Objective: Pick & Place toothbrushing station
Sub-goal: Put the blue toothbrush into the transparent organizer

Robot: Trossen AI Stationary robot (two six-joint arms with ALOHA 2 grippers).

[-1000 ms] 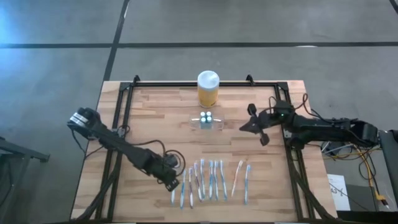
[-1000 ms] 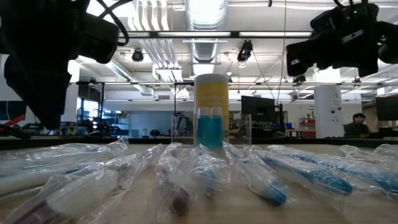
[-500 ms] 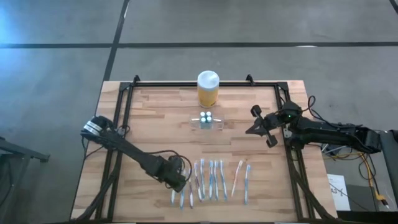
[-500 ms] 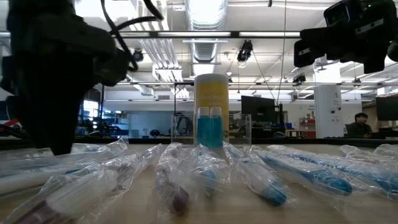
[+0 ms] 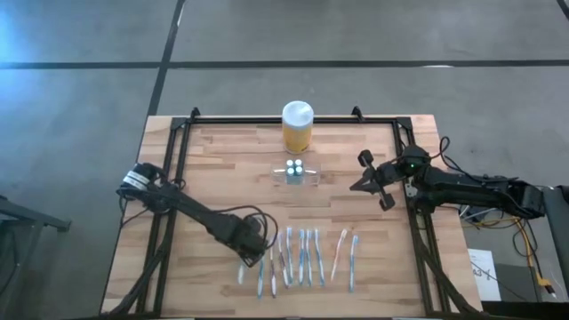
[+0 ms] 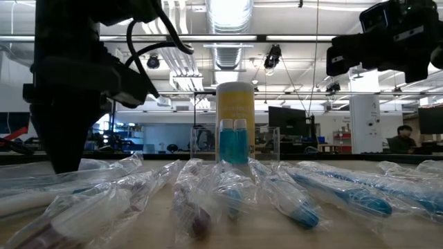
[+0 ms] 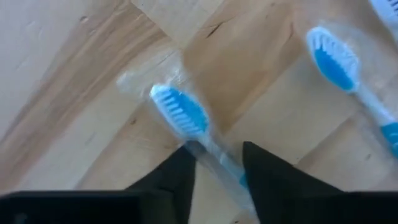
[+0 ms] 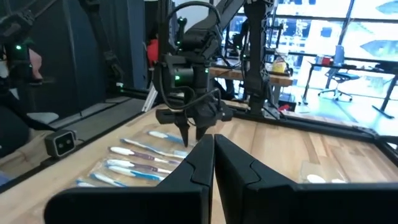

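A row of several toothbrushes [image 5: 302, 258] in clear wrappers lies on the wooden table's near half. My left gripper [image 7: 216, 163] points down over the leftmost ones [image 5: 253, 247]. It is open, one finger on each side of a blue-bristled toothbrush [image 7: 180, 112]. The toothbrushing station [image 5: 295, 172], a small clear holder with four blue-and-white items in it, stands at mid-table. My right gripper [image 8: 213, 152] is shut and holds nothing, level above the table's right side [image 5: 356, 184]. My left gripper comes from above and its fingers [image 7: 180, 177] stand across the wrapped toothbrush's neck [image 7: 208, 149], just behind the bristles. Whether they touch the wrapper I cannot tell. The toothbrush lies flat on the table.
A yellow jar with a white lid [image 5: 297, 126] stands behind the station, near the far edge. A black frame [image 5: 178, 133] runs along the table's far and side edges. Bare wood lies between the station and the row of brushes.
My left gripper has sunk toward the table and shifted a little toward the right, onto the leftmost toothbrushes.
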